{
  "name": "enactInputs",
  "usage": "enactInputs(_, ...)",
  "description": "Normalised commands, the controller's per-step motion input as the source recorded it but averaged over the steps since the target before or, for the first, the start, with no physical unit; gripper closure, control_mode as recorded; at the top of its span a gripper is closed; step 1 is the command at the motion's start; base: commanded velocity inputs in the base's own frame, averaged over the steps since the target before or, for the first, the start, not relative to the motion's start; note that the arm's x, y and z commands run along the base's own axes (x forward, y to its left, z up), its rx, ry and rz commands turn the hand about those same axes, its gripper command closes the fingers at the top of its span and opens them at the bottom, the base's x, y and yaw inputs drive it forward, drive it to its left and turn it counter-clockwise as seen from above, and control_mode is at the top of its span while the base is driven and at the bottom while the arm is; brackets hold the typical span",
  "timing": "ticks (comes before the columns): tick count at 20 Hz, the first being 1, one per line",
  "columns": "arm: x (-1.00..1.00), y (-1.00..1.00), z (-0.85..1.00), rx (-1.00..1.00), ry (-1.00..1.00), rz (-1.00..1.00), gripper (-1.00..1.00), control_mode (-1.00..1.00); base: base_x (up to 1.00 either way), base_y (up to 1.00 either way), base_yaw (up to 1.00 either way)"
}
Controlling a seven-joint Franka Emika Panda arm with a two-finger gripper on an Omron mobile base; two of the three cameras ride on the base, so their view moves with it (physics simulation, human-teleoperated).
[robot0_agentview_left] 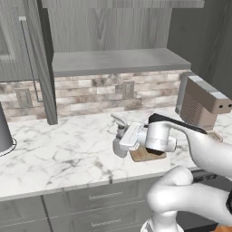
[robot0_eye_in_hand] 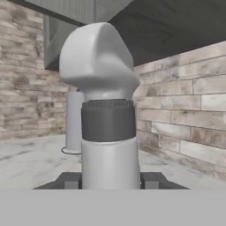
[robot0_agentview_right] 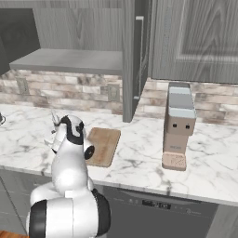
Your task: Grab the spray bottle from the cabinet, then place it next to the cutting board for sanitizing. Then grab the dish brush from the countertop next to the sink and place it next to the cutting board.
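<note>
Gripping the slim pale grey plastic spray bottle point(robot0_eye_in_hand: 109, 132) low on its body, the tool point(robot0_eye_in_hand: 110, 180) is part-closed around it, just above the white marble surface point(robot0_agentview_left: 59, 154), at 9 o'clock of the light-brown wooden cutting board point(robot0_agentview_right: 104, 144). Likely light, stiff, smooth and top-heavy: best held below the dark collar.

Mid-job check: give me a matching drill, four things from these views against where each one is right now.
Things:
1. spray bottle
2. cutting board
3. cabinet door
4. coffee machine

Places or states:
A. swung open above the counter
B. lying flat on the countertop
C. upright between the fingers of the tool
D. standing on the marble to the right of the board

Pairs: 1-C, 2-B, 3-A, 4-D
</note>
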Motion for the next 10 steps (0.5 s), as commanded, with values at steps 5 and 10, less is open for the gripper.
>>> enactInputs(5,0.00,0.00,-0.19,0.00,0.00,0.00,1.00,-1.00,0.00,0.00,0.00)
enactInputs(10,0.00,0.00,-0.11,0.00,0.00,0.00,1.00,-1.00,0.00,0.00,0.00)
